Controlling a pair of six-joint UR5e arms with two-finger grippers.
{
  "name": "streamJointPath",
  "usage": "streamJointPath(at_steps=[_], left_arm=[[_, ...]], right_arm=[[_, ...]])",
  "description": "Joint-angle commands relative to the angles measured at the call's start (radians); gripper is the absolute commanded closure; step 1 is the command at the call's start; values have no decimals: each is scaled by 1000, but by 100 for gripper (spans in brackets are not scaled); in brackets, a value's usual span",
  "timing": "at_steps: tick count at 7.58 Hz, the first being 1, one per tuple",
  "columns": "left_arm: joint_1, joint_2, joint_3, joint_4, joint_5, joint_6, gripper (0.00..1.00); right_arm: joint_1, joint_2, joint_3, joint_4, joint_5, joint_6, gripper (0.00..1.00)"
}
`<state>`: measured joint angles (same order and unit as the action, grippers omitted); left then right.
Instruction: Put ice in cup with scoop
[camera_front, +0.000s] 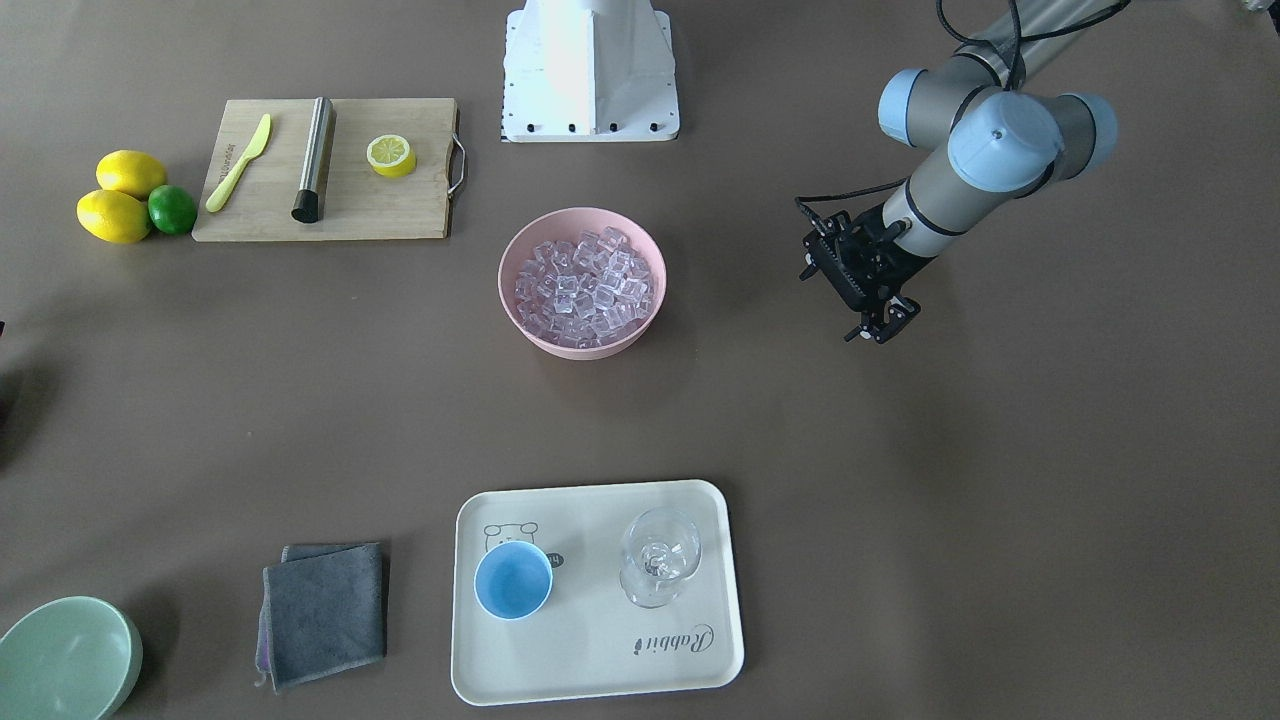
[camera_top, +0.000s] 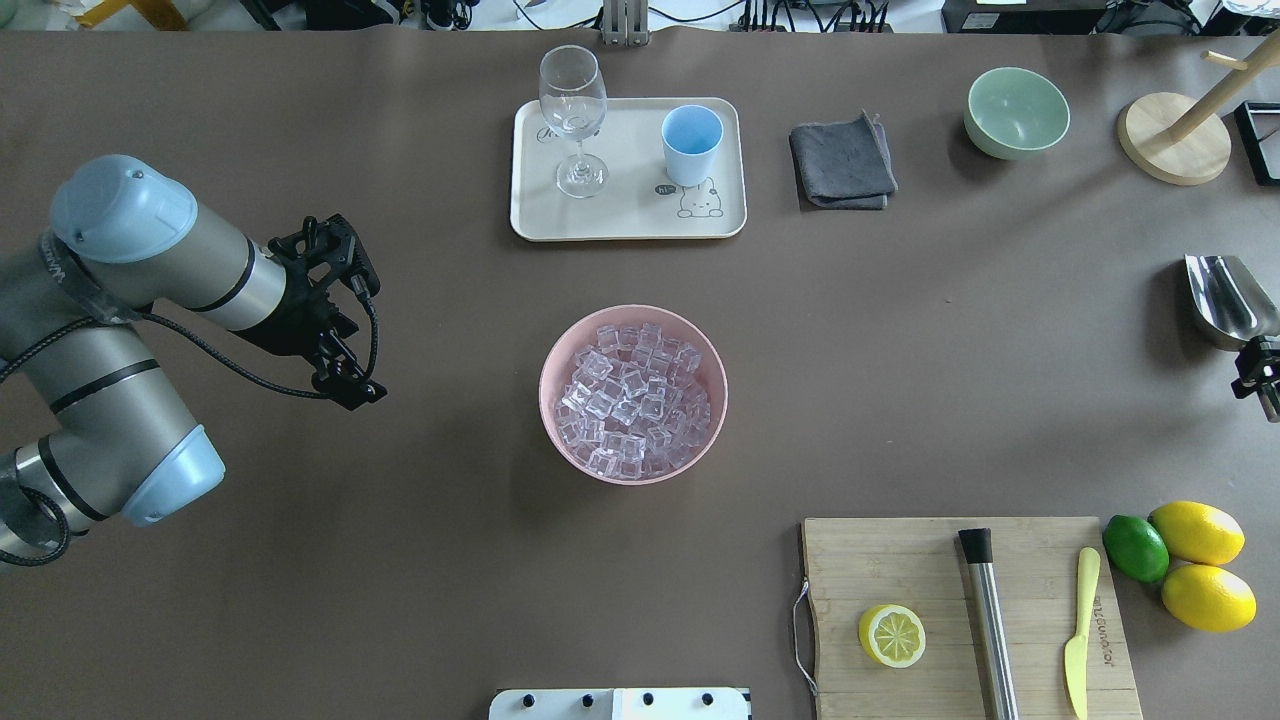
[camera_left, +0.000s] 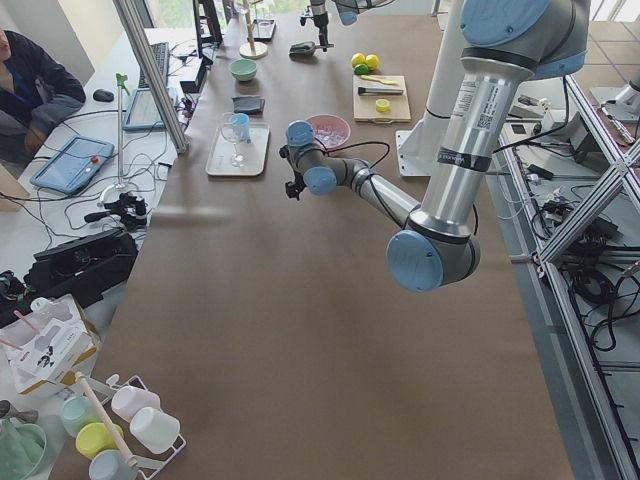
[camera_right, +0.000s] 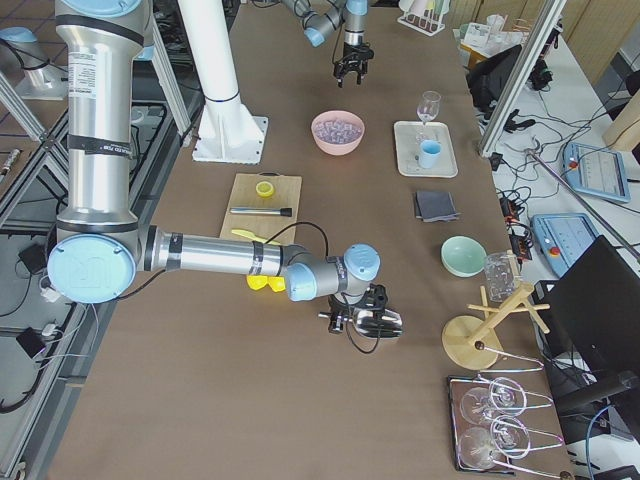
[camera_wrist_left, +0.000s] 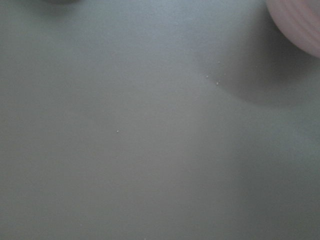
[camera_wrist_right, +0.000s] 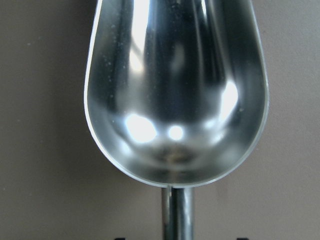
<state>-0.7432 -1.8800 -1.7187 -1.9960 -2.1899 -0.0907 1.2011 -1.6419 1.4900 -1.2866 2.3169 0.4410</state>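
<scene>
**Right hand (camera_top: 1262, 368) not yet closed on the scoop (camera_wrist_right: 175, 90): where the carry could fail**

Our right hand sits at the right edge of the bench (camera_top: 900, 350). Its fingers are spread either side of the scoop handle and, as far as the wrist view shows, are not pinching it. The scoop lies empty on the bench, its trough toward the far side.

We judge the first hazard to be that round, polished rod. A loose or off-centre pinch could let the trough roll and tip its load.

Further left, the ice (camera_top: 632, 400) fills the pink bowl (camera_top: 552, 350) mid-bench. A steep plunge could shove the bowl or fling cubes out.

The cup (camera_top: 692, 140) stands on the tray (camera_top: 620, 225) at the far side, near the stemmed glass (camera_top: 575, 110). Its narrow mouth invites spills or a knock to the glass.

Our left hand (camera_top: 352, 388) hangs well left, holding nothing. It is spread wide.
</scene>
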Motion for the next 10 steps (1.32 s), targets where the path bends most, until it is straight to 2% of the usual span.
streamJointPath(at_steps=[1,3,4,5,6,8,9,10], left_arm=[[42,28,14,-204,25,9,2],[86,30,36,-279,27,11,2],[131,13,39,-282,57,8,2],[193,18,38,-352,155,8,2],[235,10,28,-372,227,-1,2],[255,-5,13,-377,254,0,2],[265,-25,14,-376,304,0,2],[298,-30,14,-383,359,-1,2]], right_arm=[[-3,-1,-10,7,-2,5,96],[-1,-1,24,-2,7,-4,100],[-1,-1,94,-79,9,-4,100],[0,10,213,-223,-10,-5,100],[0,39,293,-316,-39,-25,100],[5,100,370,-332,-22,-195,100],[3,162,390,-333,-22,-244,100],[-14,180,419,-335,-31,-331,100]])
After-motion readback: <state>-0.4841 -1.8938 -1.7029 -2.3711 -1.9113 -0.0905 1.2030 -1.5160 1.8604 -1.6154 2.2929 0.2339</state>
